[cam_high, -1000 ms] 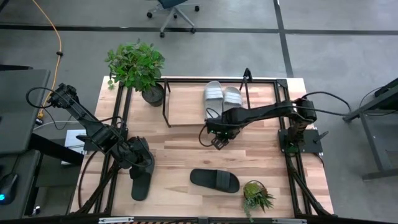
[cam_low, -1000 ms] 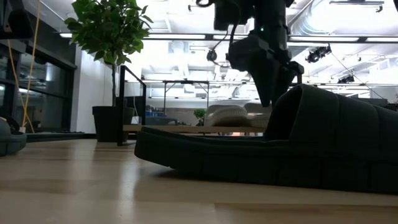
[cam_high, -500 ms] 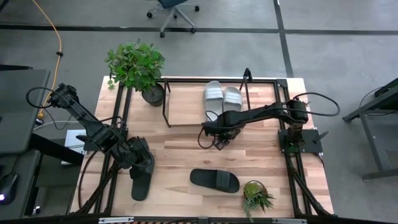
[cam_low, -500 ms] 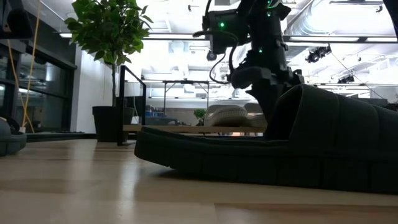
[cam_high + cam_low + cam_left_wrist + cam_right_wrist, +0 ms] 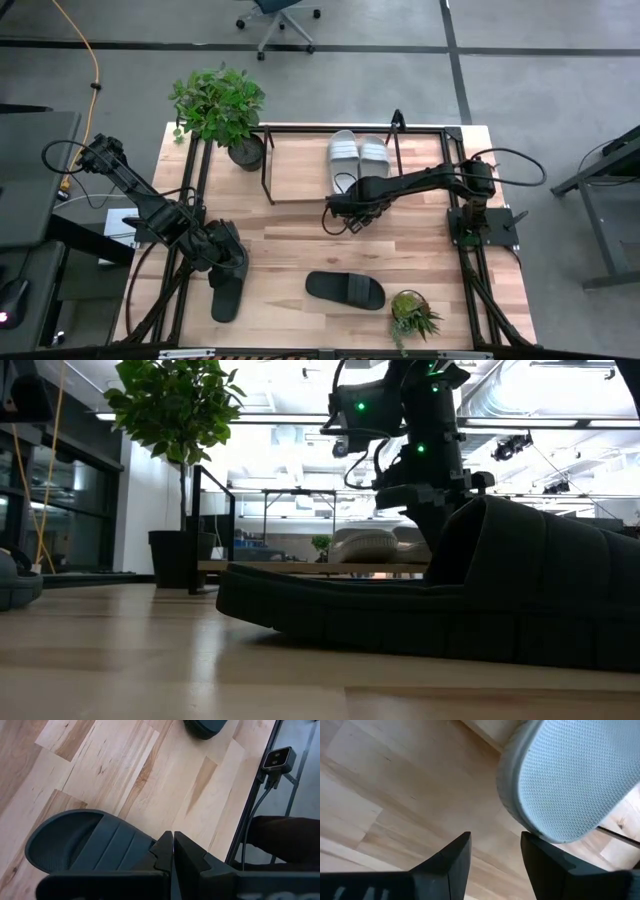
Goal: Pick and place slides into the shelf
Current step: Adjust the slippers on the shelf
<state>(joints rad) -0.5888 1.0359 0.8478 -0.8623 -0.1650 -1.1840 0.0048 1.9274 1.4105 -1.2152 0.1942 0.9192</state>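
Note:
Two light grey slides [image 5: 358,155] lie side by side on the board of the shelf [image 5: 300,175], heels toward the near edge. My right gripper [image 5: 495,855] hangs open just in front of the shelf, fingers pointing down at bare table beside a grey heel [image 5: 570,780]. One black slide [image 5: 345,290] lies flat on the table at the near middle. A second black slide [image 5: 85,842] lies at the near left. My left gripper [image 5: 173,845] is shut above its strap end. My left gripper's shut fingertips are over the black slide, slanting down from the far left. The slide lies flat on the table. Whether the fingertips touch it, I cannot tell.
A tall potted plant [image 5: 220,105] stands at the far left beside the shelf's black posts [image 5: 195,530]. A small potted plant [image 5: 412,315] sits at the near right. Bare wood lies between the shelf and the middle black slide.
My right gripper has sunk a little in front of the shelf and tipped more steeply downward, its wrist rolling as it went. The slides and my left arm have kept still.

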